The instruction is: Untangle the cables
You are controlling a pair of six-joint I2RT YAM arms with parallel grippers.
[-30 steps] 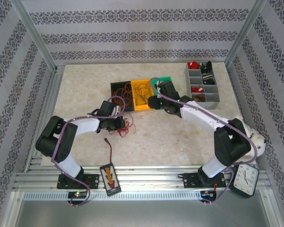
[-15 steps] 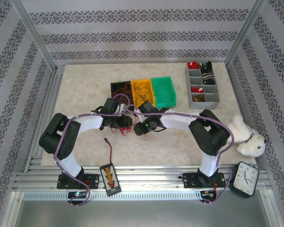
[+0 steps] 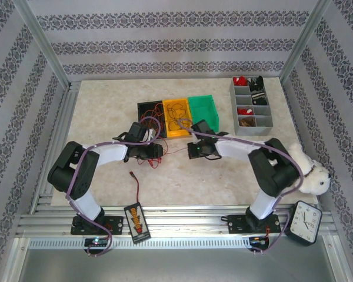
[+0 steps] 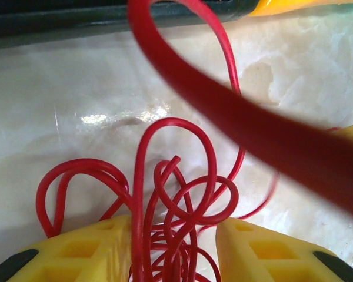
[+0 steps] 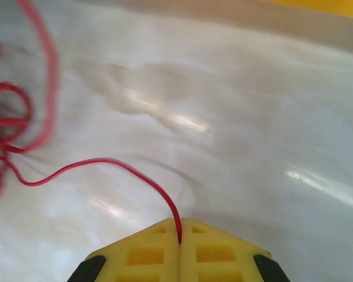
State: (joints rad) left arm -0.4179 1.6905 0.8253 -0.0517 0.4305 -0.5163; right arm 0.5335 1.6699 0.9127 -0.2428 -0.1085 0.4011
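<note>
A tangle of thin red cables lies on the table in front of the black bin. My left gripper sits on it. In the left wrist view the looping cables are bunched between the yellow fingers of the left gripper, which is still closing on the bundle. A blurred red strand crosses close to the lens. My right gripper is just to the right, shut on the end of one red cable that runs left to the tangle. In its wrist view the right gripper has its pads pressed together.
Behind the grippers stand a black bin, an orange bin holding more wires, and a green bin. A grey organiser is at the back right. A battery pack, plush toy and clock line the near edge.
My right gripper came from the orange bin to the tangle, then moved right with a red cable pinched, drawing it out. The left gripper stayed on the tangle.
</note>
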